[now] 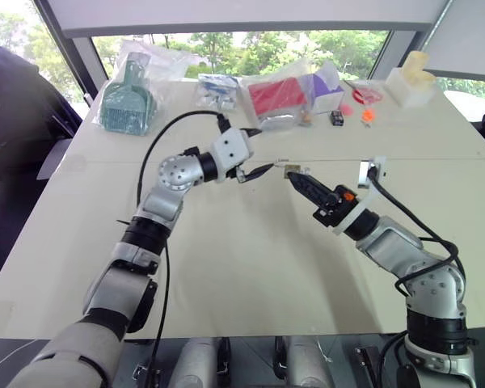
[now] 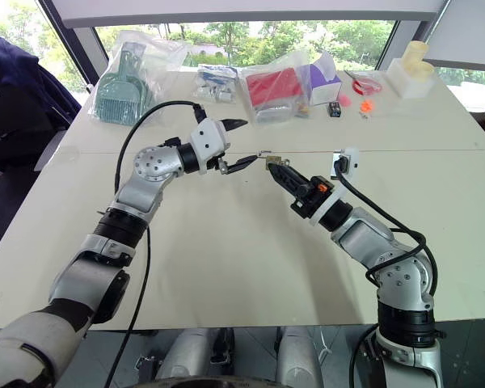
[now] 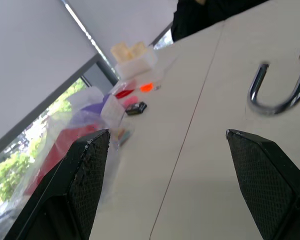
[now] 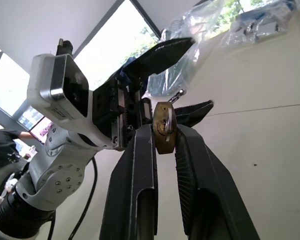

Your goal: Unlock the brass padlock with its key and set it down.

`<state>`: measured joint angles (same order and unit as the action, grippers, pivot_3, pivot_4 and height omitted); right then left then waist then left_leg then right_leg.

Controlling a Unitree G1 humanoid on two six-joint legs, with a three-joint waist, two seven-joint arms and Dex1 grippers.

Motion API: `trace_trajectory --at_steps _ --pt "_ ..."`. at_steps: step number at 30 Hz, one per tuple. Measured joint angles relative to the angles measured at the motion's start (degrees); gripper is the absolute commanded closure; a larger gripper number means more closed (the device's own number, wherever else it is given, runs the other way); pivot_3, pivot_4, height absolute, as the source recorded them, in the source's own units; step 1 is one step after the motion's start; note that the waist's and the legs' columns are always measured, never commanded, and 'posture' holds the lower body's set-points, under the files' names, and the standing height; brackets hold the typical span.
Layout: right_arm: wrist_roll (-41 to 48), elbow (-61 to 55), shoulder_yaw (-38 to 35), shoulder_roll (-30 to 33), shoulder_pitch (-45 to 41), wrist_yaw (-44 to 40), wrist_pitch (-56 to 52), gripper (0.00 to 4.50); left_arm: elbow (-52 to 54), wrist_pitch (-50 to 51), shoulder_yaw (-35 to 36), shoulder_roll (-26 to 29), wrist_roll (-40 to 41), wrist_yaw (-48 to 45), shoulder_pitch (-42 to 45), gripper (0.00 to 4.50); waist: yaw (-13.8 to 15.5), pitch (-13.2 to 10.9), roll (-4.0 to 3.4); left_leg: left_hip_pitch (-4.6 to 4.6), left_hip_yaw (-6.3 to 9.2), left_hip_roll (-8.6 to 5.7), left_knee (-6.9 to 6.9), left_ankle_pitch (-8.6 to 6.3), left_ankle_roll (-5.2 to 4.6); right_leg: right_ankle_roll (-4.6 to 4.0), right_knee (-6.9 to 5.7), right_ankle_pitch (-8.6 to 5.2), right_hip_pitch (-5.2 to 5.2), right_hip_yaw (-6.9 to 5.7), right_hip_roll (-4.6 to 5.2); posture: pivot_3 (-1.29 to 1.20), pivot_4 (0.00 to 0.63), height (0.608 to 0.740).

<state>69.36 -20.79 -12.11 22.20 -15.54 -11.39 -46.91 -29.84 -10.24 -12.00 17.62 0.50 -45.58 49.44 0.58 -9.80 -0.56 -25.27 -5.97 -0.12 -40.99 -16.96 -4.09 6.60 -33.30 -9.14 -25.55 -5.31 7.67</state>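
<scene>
The brass padlock (image 4: 164, 128) is pinched between the fingertips of my right gripper (image 1: 296, 177), held above the middle of the table with its keyhole end facing the right wrist camera. The key sits in the keyhole. My left gripper (image 1: 257, 152) is open just to the left of the padlock, its fingers (image 3: 90, 165) spread wide. The silvery shackle (image 3: 275, 97) points toward it and lies beyond the fingertips, not between them. One leg of the shackle seems to end free.
Along the table's far edge lie a bagged green scoop (image 1: 128, 101), a bagged red item (image 1: 276, 97), a purple box (image 1: 323, 85), a small black gadget (image 1: 337, 118), orange bits (image 1: 367, 115), red scissors (image 1: 362, 94) and a cream block (image 1: 410, 81).
</scene>
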Motion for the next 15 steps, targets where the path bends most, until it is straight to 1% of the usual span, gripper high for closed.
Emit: trace_trajectory --at_steps 3,5,8,10,13,15 --pt "-3.9 2.96 2.05 3.36 0.95 1.18 -3.33 4.46 5.36 11.02 1.64 3.28 5.25 -5.8 -4.4 0.67 -0.15 -0.01 0.01 -0.01 -0.01 0.02 0.0 0.02 0.03 -0.01 0.01 -0.01 -0.03 0.0 0.0 0.0 0.15 0.735" --pt "-5.0 5.81 3.02 3.55 1.27 2.01 -5.84 4.46 11.27 18.26 2.22 6.22 9.19 -9.96 -7.26 0.67 -0.28 -0.01 0.0 -0.03 -0.01 0.03 0.0 0.21 0.36 -0.01 -0.02 -0.01 -0.06 0.0 0.0 0.0 0.15 0.735" --pt "-5.04 10.49 3.27 2.68 -0.27 4.18 -9.24 4.46 21.5 27.88 2.68 9.88 14.32 -14.1 -10.53 0.67 -0.27 -0.01 -0.02 -0.04 -0.01 0.02 0.0 0.22 0.38 -0.06 -0.02 -0.04 -0.07 0.01 0.01 0.0 0.15 0.735" --pt "-5.08 13.64 2.73 1.71 -1.91 4.83 -10.45 4.46 26.58 32.18 2.75 11.74 16.31 -14.96 -12.22 0.67 -0.25 -0.01 -0.02 -0.03 0.01 0.02 0.0 0.22 0.38 -0.2 0.0 -0.11 -0.05 0.01 0.01 0.0 0.15 0.735" --pt "-5.32 17.26 1.89 1.49 -3.5 5.3 -11.8 4.46 30.2 35.32 2.84 12.97 17.23 -15.02 -14.0 0.67 -0.04 -0.01 -0.02 -0.02 0.01 0.01 0.0 0.22 0.38 -0.21 -0.01 -0.12 -0.05 0.01 0.0 0.0 0.15 0.735" --pt "-5.81 18.8 1.48 1.54 -4.49 5.35 -12.9 3.42 31.88 36.87 2.96 13.45 17.61 -14.19 -15.35 0.65 -0.07 -0.01 -0.02 -0.01 0.01 0.01 0.0 0.22 0.38 -0.21 0.0 -0.12 -0.02 0.01 -0.01 0.0 0.15 0.735"
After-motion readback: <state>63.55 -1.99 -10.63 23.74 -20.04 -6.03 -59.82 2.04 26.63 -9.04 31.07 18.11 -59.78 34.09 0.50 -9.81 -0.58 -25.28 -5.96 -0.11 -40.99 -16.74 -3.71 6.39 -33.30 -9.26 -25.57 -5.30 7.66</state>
